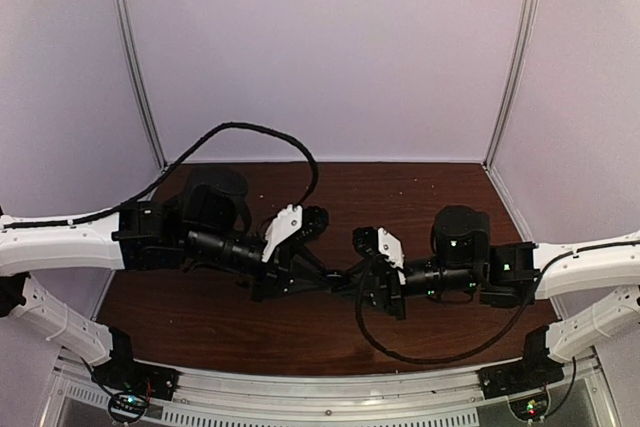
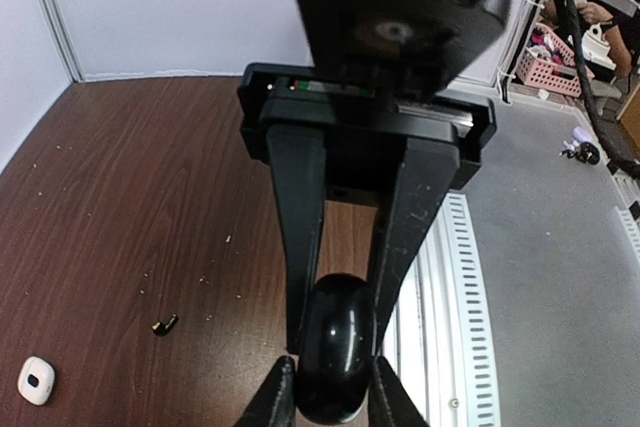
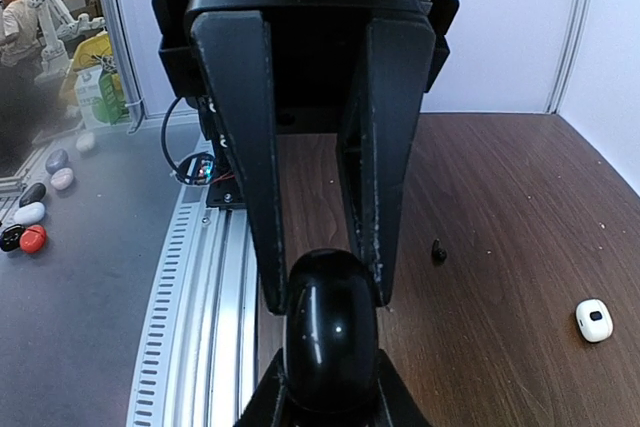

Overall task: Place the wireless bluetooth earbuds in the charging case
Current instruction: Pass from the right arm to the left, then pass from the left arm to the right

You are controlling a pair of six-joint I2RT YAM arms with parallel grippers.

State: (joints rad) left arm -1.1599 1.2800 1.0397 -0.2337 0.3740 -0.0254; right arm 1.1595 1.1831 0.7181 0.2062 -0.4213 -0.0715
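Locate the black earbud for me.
Loose on the table, not held: in the left wrist view the black earbud lies left of the black case, with a small white object farther left.

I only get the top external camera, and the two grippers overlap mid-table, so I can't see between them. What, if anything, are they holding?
Observer: One glossy black charging case, gripped from opposite ends by the left gripper and the right gripper.
Operator: Are the earbuds in it?
Observer: At least one isn't: a black earbud lies loose on the table, apart from the case and both grippers.
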